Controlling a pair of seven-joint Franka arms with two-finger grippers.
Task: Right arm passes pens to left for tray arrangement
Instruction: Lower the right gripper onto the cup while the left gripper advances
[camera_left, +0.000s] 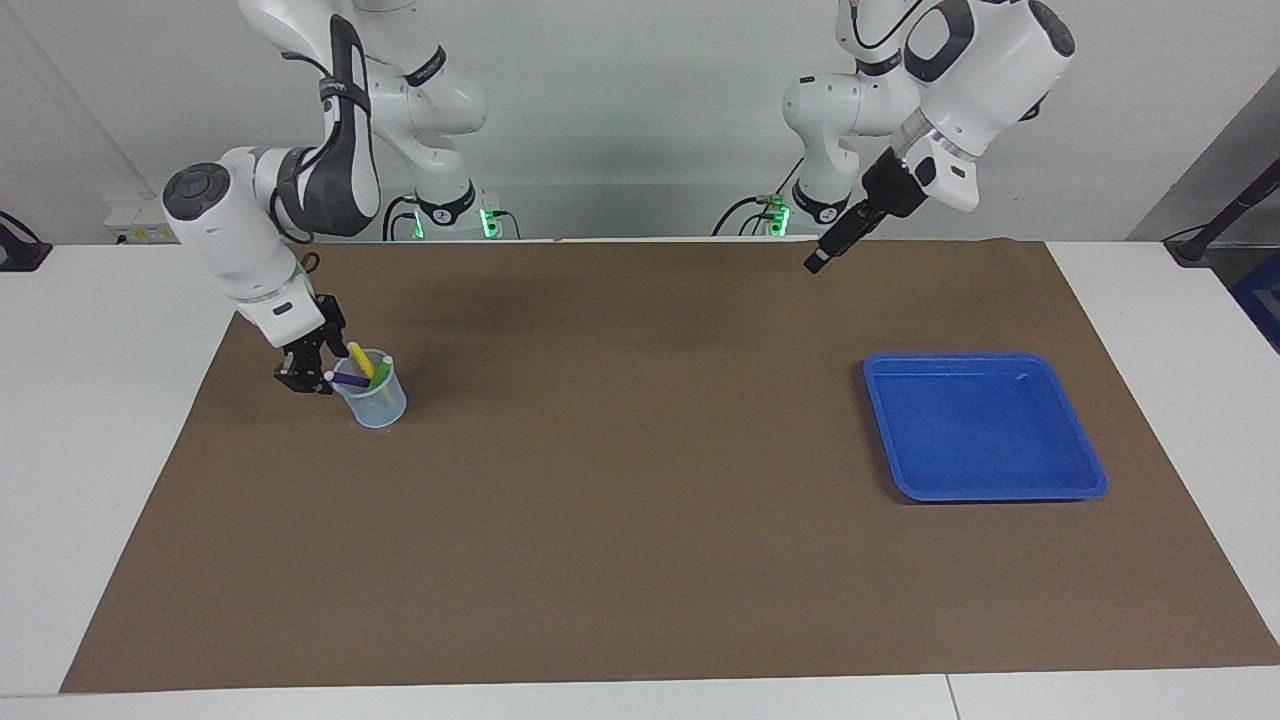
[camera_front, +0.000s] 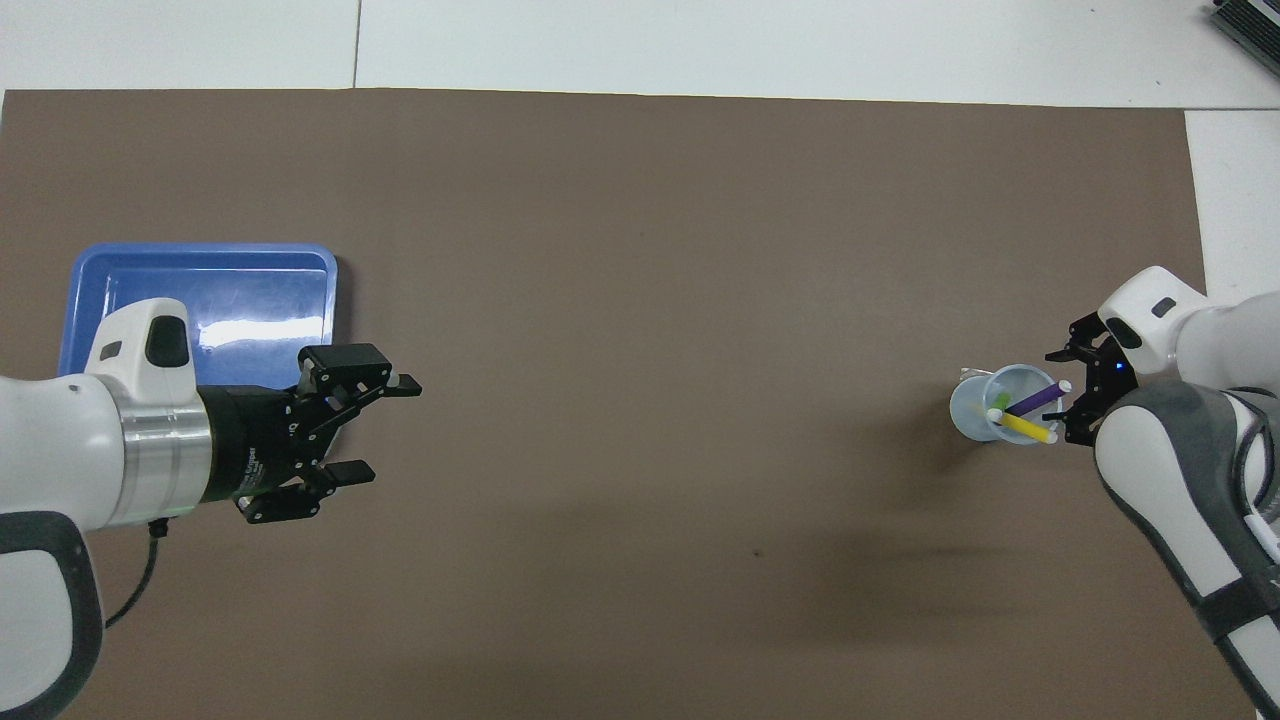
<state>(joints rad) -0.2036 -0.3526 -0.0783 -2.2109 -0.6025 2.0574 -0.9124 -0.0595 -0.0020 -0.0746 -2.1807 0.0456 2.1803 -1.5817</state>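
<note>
On the brown tabletop (camera_left: 640, 560), I hold the right tool (camera_left: 312, 372), fingers apart, beside the cup's (camera_left: 377, 402) pens (camera_left: 360, 372); next, clamp one. The left tool (camera_front: 365, 430) hangs apart.

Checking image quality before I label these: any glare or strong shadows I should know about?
Overhead view: a white glare streak lies across the floor of the blue tray, and soft arm shadows darken the brown mat nearer the robots. Facing view: the tray shows almost no glare; faint shadows lie on the mat near the robots. The cup with its pens is sharp in both.
</note>
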